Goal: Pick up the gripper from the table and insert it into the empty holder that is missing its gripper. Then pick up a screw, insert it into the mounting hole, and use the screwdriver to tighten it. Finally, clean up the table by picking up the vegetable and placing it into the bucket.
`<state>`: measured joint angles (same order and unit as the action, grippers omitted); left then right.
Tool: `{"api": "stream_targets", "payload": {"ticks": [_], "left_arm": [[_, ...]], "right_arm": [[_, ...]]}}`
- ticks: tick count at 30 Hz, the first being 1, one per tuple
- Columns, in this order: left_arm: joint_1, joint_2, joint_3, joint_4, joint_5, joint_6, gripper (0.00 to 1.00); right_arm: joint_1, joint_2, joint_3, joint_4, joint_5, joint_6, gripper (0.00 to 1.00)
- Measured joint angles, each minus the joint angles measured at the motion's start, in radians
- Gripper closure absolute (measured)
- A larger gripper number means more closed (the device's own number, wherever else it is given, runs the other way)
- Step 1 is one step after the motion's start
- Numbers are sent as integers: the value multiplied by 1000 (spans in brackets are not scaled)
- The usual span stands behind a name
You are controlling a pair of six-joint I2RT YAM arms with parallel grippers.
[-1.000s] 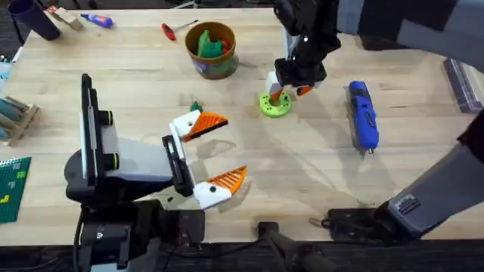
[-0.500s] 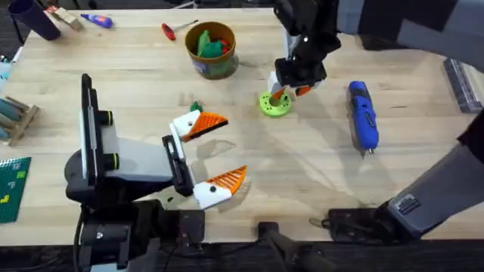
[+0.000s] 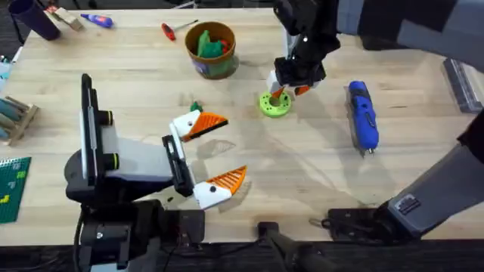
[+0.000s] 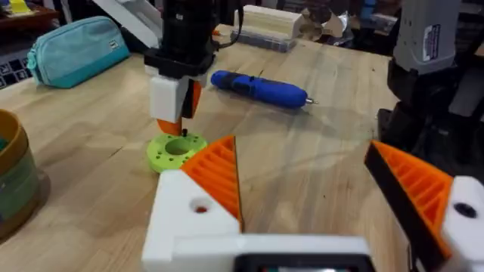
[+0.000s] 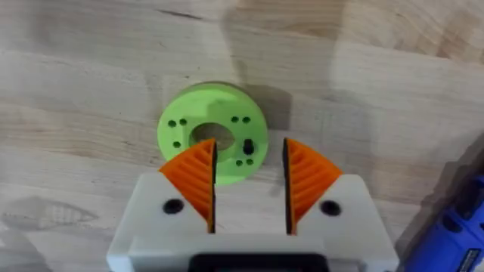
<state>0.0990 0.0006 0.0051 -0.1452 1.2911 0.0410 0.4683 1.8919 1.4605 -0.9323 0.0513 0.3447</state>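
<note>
My left gripper (image 3: pixel 233 148) (image 4: pixel 301 147) is open wide, and its two white finger pieces with orange ribbed tips (image 3: pixel 198 125) (image 3: pixel 219 185) both sit on the black holder bar (image 3: pixel 178 160). My right gripper (image 3: pixel 291 92) (image 5: pixel 249 153) hangs open just over a lime-green ring (image 3: pixel 274 104) (image 5: pixel 213 142). A small black screw (image 5: pixel 248 145) stands in the ring between the fingertips, untouched. The blue screwdriver (image 3: pixel 363 115) (image 4: pixel 261 87) lies to the right. The ochre bucket (image 3: pixel 198 66) at the back holds a green vegetable (image 3: pixel 208 45).
A small green bit (image 3: pixel 195 106) lies on the table near the upper finger piece. A red-handled tool (image 3: pixel 168 30) and a dark purple cup (image 3: pixel 34 17) sit along the back edge. A teal pouch (image 4: pixel 76 49) lies beyond the ring. A green board (image 3: pixel 11 185) is at the left edge.
</note>
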Motion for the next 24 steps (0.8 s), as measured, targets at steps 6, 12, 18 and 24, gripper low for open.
{"api": "stream_targets", "payload": {"ticks": [6,12,18,24], "left_arm": [[0,0,0,0,0,0,16],[0,0,0,0,0,0,16],[0,0,0,0,0,0,16],[0,0,0,0,0,0,16]], "right_arm": [[7,0,0,5,0,0,581],[14,0,0,0,0,0,583],[14,0,0,0,0,0,590],[14,0,0,0,0,0,592]]}}
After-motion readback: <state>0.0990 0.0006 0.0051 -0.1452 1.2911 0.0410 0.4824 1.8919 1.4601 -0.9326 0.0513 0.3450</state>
